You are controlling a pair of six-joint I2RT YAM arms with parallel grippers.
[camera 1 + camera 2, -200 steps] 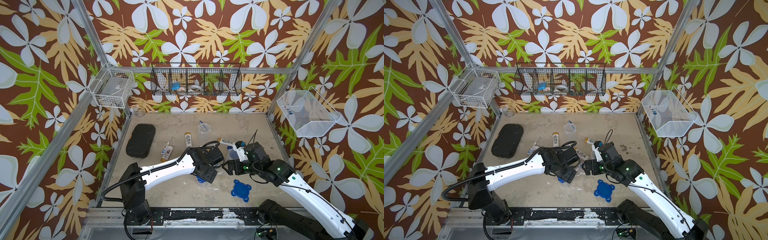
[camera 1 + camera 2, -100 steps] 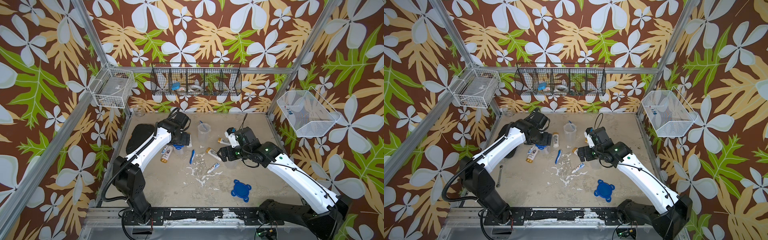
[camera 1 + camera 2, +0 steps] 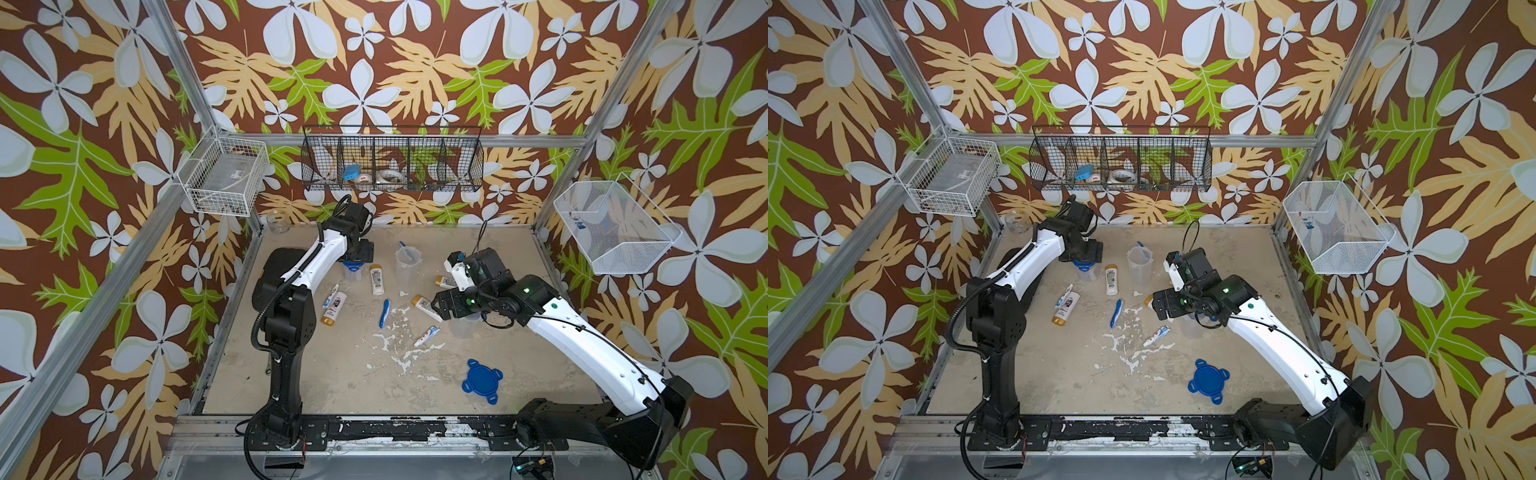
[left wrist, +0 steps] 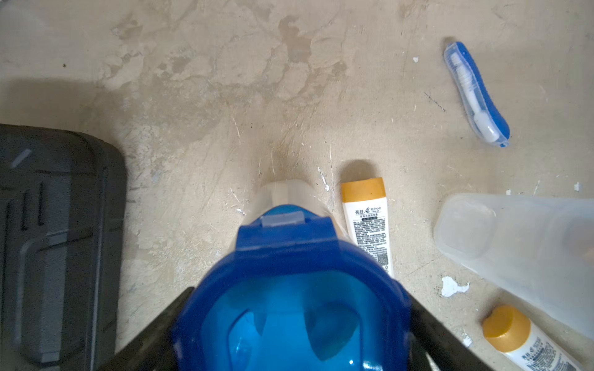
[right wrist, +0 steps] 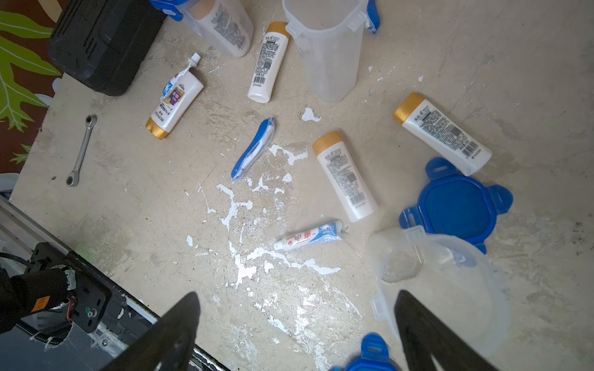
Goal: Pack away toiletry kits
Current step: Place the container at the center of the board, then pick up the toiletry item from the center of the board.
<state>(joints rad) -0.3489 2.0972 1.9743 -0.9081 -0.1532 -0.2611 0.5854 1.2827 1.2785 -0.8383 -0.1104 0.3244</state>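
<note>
White gold-capped plastic bottle nr black textured oblong case read "REPAND". Small white-blue toothpaste tube, farther from case, had red "中華". Other labels' fine print was illegible.

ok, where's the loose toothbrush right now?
In a top view the loose toothbrush lies flat near the middle of the table, just in front of a gold-capped bottle, with a toothpaste tube to its front right.
</note>
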